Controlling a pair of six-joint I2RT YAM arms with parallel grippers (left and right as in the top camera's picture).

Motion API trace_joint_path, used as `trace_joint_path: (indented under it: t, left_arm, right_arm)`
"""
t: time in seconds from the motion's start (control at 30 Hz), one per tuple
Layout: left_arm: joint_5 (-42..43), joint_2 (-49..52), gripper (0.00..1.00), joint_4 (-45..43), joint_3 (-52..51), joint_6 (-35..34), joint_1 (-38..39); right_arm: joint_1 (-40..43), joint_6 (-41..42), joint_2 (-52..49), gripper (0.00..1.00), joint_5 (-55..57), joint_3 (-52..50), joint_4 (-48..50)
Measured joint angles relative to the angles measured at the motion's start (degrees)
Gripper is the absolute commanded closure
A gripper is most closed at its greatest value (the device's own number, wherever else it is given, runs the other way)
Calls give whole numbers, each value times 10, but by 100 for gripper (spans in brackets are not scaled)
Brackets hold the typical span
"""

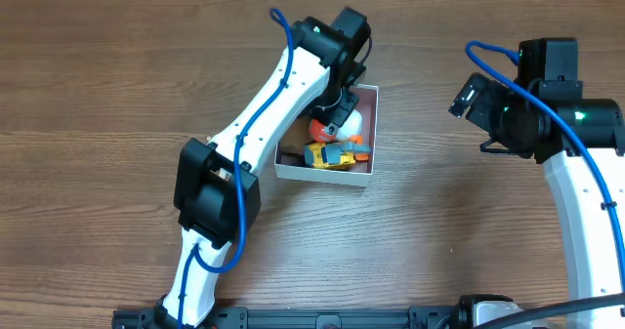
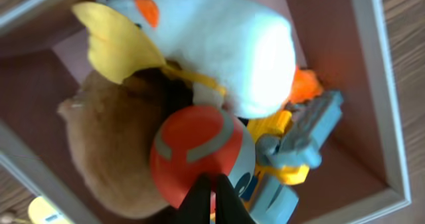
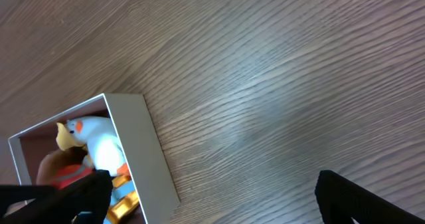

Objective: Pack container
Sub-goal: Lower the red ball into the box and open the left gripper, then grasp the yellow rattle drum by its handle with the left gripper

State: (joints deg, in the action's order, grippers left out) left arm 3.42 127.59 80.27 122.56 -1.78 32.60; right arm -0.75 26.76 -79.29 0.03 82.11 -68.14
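Left gripper [image 2: 214, 187] is seen above orange-red ball [image 2: 189, 151] in container [image 2: 372, 84], jaws closed on nothing; right gripper [image 3: 214, 184] is seen above table [image 3: 265, 64], jaws wide apart.

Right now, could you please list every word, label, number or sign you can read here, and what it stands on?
No text can be read in any view.
Blue mark on the yellow piece at the left wrist view's lower left corner: too blurred to read.
The container and the white plush bird: no lettering visible.

Matt wood-grain table [image 3: 265, 84]; container [image 3: 143, 144] walls matt white; white duck [image 2: 226, 44] fuzzy plush; orange ball [image 2: 192, 151] smooth plastic.
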Motion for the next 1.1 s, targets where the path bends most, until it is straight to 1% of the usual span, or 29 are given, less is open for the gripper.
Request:
trace_joint_path:
  t: [0.17,0.23,0.3,0.37,0.4,0.43,0.47,0.53,0.57,0.67,0.77,0.8,0.87,0.97,1.1]
  left_arm:
    - [7,-5,91,-81,-87,-2,0]
    - [7,-5,96,-100,-121,-2,0]
    - [7,-5,96,-105,-144,-6,0]
    - [7,-5,89,-105,-144,-9,0]
    - [7,-5,89,-100,-141,-10,0]
    - [7,-5,87,-92,-133,-13,0]
    - [7,-5,81,-77,-118,-13,0]
    - [6,-5,62,-54,-80,-13,0]
    - [7,-5,56,-31,-48,-16,0]
    - [5,-3,54,43,62,-14,0]
    - [-9,-4,54,150,201,-17,0]
    - [-13,-7,54,162,228,-22,-1]
    - [-13,-22,54,162,248,-28,-6]
    - [-16,-77,53,163,249,-45,-20]
    - [-32,-201,49,164,249,-54,-27]
  right_arm:
    - [0,0,0,0,0,0,0]
    - [0,0,0,0,0,0,0]
    - [0,0,0,0,0,0,0]
    - [0,0,0,0,0,0,0]
    - [0,0,0,0,0,0,0]
    - [0,0,0,0,0,0,0]
    - [0,0,0,0,0,0,0]
    - [0,-2,0,0,0,0,0]
    - [0,-4,0,0,0,0,0]
    - [0,-8,0,0,0,0,0]
    - [0,-9,0,0,0,0,9]
    - [0,-11,0,0,0,0,11]
    - [0,-13,0,0,0,0,13]
    - [0,-14,0,0,0,0,13]
    - [0,-16,0,0,-2,0,13]
